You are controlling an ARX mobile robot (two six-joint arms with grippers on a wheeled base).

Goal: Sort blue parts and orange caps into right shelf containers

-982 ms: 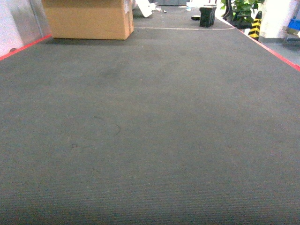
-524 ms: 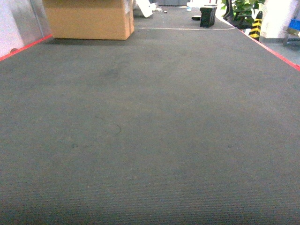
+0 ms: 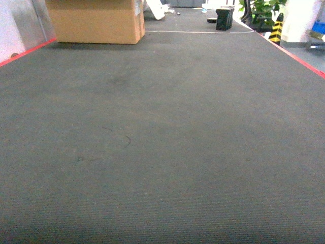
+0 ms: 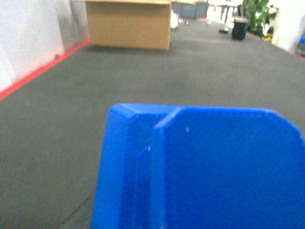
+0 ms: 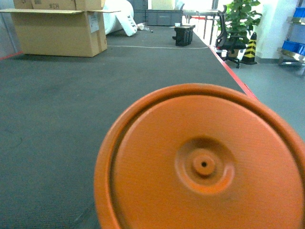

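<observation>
Grey carpet fills nearly the whole head view, a dark ribbed floor edged on both sides by a thin red line. At its far end stands a big cardboard box on the left, with a small black object further right, a potted plant and a yellow-and-black striped post near the right corner. Neither arm nor either hand shows in the head view.

From the left wrist camera, a blue part fills the lower right of the picture, very close to the lens: bright blue plastic with a chamfered upper corner and a raised step running down its left portion. The left hand is most likely closed on this piece. Behind it lie the carpet and the cardboard box by a pale wall.

From the right wrist camera, an orange cap takes up the lower right of the picture, its round face turned to the lens, with a raised rim and a small hub with a hole at the centre. The right hand is likewise most likely closed on the cap. Blue crates on a shelf can be made out at the far right edge.
</observation>
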